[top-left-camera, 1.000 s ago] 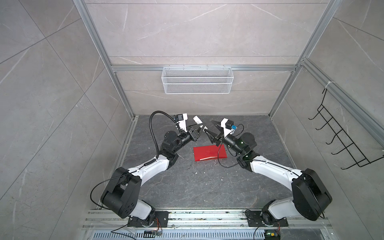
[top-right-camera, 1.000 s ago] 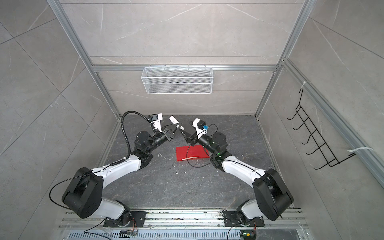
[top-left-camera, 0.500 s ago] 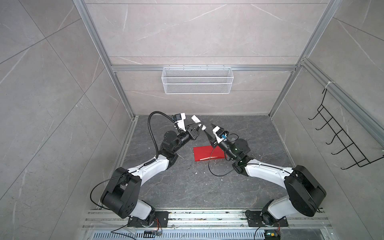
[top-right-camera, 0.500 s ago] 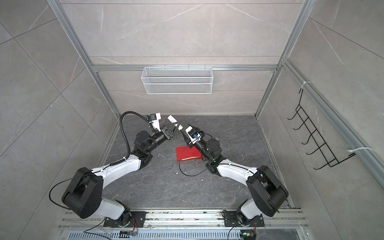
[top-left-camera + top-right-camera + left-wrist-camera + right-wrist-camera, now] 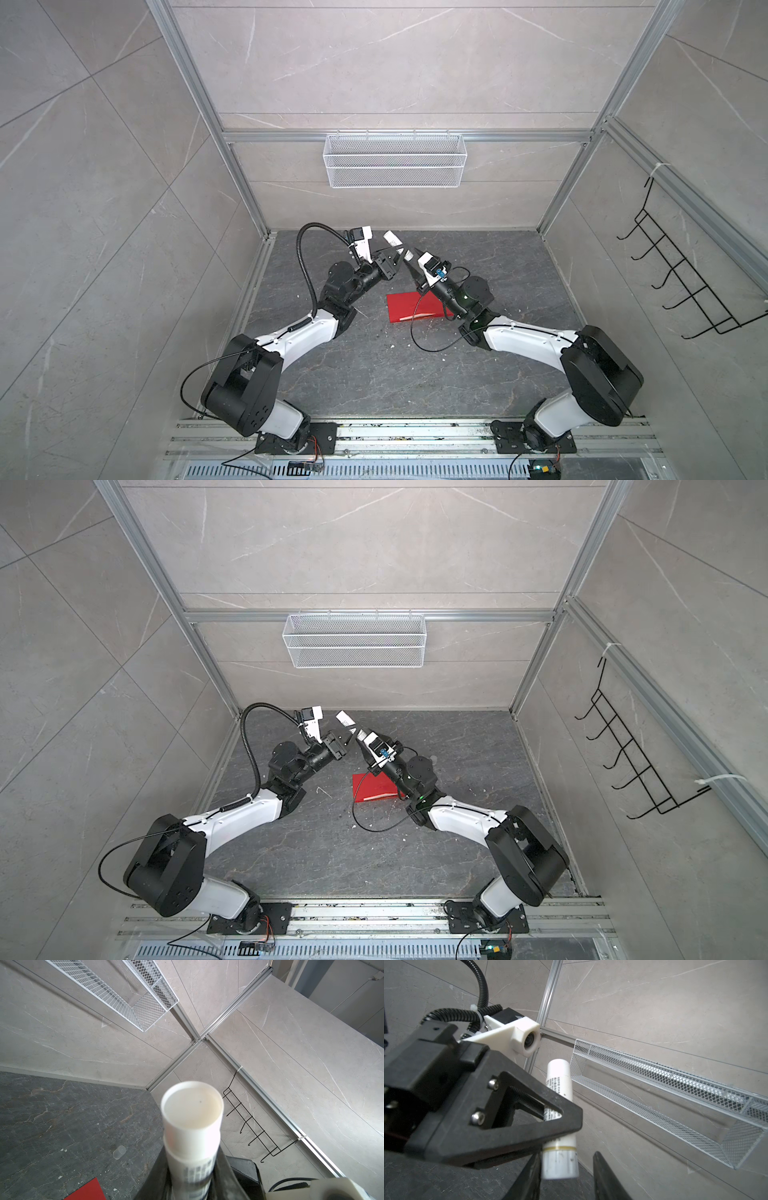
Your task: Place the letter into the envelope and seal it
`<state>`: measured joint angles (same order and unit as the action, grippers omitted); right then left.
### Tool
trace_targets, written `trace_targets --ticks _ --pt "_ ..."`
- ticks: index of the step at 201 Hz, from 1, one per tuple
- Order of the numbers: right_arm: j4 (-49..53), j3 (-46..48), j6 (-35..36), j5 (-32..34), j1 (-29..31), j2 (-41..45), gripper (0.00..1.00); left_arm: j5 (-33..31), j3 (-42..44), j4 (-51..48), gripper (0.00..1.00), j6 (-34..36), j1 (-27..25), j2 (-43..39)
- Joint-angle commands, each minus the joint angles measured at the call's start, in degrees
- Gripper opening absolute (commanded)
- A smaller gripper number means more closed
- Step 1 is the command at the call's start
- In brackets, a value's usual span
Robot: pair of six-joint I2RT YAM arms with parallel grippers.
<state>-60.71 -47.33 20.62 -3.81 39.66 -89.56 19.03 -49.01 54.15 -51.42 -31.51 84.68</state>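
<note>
My left gripper (image 5: 395, 250) (image 5: 192, 1160) is shut on a white glue stick (image 5: 392, 240) (image 5: 344, 719) (image 5: 192, 1109) and holds it raised and tilted above the back of the floor. My right gripper (image 5: 408, 258) (image 5: 566, 1157) meets it from the right. Its jaws straddle the stick's ringed end (image 5: 560, 1162). One finger (image 5: 534, 1165) touches that end. A gap separates the stick from the other finger (image 5: 600, 1167), so this gripper is open. The red envelope (image 5: 401, 307) (image 5: 371, 788) (image 5: 87, 1190) lies flat on the dark floor, partly under my right arm. The letter is out of view.
A small clear cap (image 5: 119, 1152) lies on the floor. A white wire basket (image 5: 395, 166) hangs on the back wall and a black hook rack (image 5: 681, 286) on the right wall. My right arm's black cable (image 5: 415, 332) loops over the envelope's front edge.
My right gripper has moved left and down to the lower end of the glue stick, and its jaws have narrowed around it. My left gripper has kept hold and barely moved.
</note>
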Motion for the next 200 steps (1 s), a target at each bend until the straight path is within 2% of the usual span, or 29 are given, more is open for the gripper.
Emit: trace_targets --ticks 1,31,83,101,120,129,137,149,172,200 --pt "-0.8 -2.0 0.3 0.8 0.4 -0.9 0.39 0.5 -2.6 3.5 0.0 -0.4 0.0 -0.1" --pt "-0.5 -2.2 0.2 0.7 0.4 -1.5 0.37 0.6 -2.5 3.9 0.0 -0.7 0.0 0.0" --pt "0.2 -2.5 0.2 0.4 0.5 -1.6 0.19 1.0 -2.5 4.0 0.0 -0.8 0.0 0.2" --pt "0.2 -2.5 0.0 0.1 0.5 -1.3 0.09 1.2 -2.6 4.0 0.0 -0.8 0.0 0.3" --pt "0.3 -2.7 -1.8 0.1 0.5 -0.7 0.0 1.7 -2.6 4.0 0.0 -0.4 0.0 0.7" --pt "0.8 -2.9 -4.1 -0.5 0.3 -0.2 0.0 2.3 -2.6 4.2 0.0 0.2 0.0 0.8" --pt "2.0 -3.3 -7.4 -2.7 -0.5 0.5 0.0 3.0 -2.6 4.5 0.0 1.3 -0.1 0.9" --pt "5.0 -4.8 -16.2 -9.4 -3.3 1.5 0.0 3.8 -2.4 4.9 0.0 3.0 0.0 0.8" --pt "5.4 -10.0 -42.0 -25.8 -11.2 -0.6 0.0 5.9 -2.6 5.6 0.0 4.8 0.0 0.8" --pt "-3.7 -15.8 -67.2 -38.3 -16.3 -6.5 0.0 8.3 -3.0 6.9 0.0 5.5 -0.1 1.0"
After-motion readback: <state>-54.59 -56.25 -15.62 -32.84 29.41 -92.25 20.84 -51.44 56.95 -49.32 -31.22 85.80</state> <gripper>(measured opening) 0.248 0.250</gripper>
